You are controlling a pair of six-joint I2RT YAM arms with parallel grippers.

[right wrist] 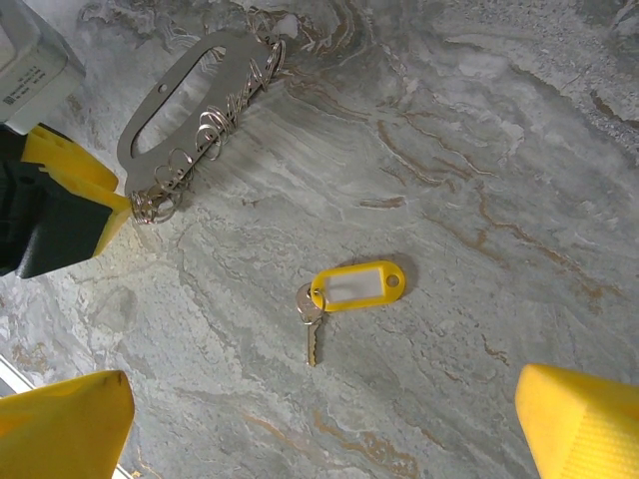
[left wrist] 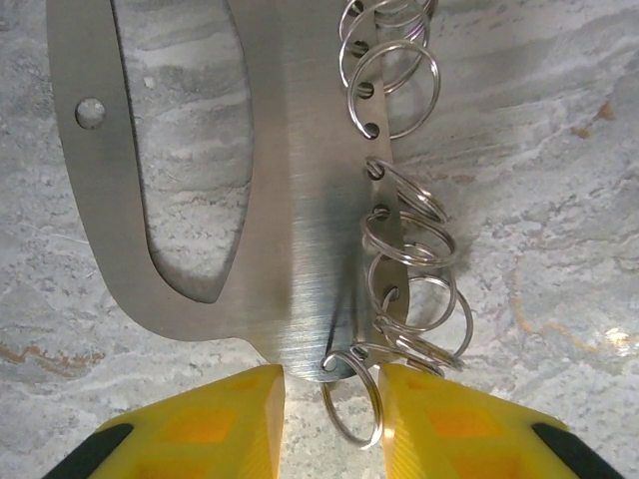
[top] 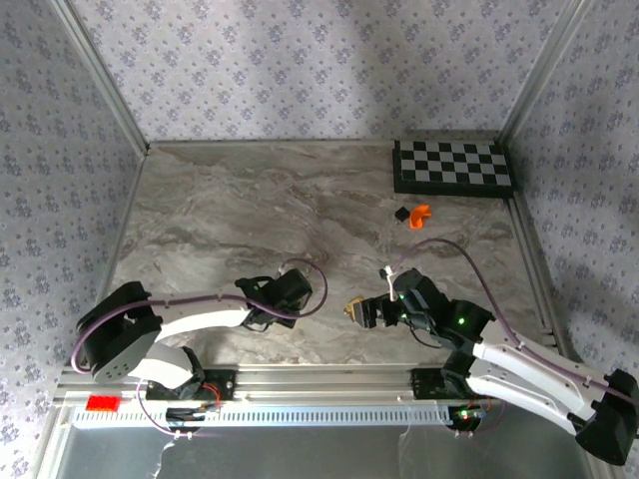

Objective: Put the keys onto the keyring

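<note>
**Keyring approached at one end, key lying free on the worktop.**
The left gripper (left wrist: 332, 399) sets its jaws narrowly apart about one end of the keyring (left wrist: 300, 249), a steel plate of split rings, presumably to steady it; we cannot tell whether they pinch. The right gripper (right wrist: 324, 384) hovers with jaws wide and empty over the key (right wrist: 311, 334), well right of the keyring on the worktop (top: 250, 220). Its yellow tag (right wrist: 357, 286) bears no legible writing.

Checkerboard (top: 454, 168) at far right corner, orange piece (top: 420, 214) beside black piece (top: 401, 213) — marbled table (top: 250, 220)

Marbled table (top: 250, 220); on it a yellow-tagged key (right wrist: 312, 339), a checkerboard (top: 454, 167), a small orange piece (top: 420, 214).
</note>
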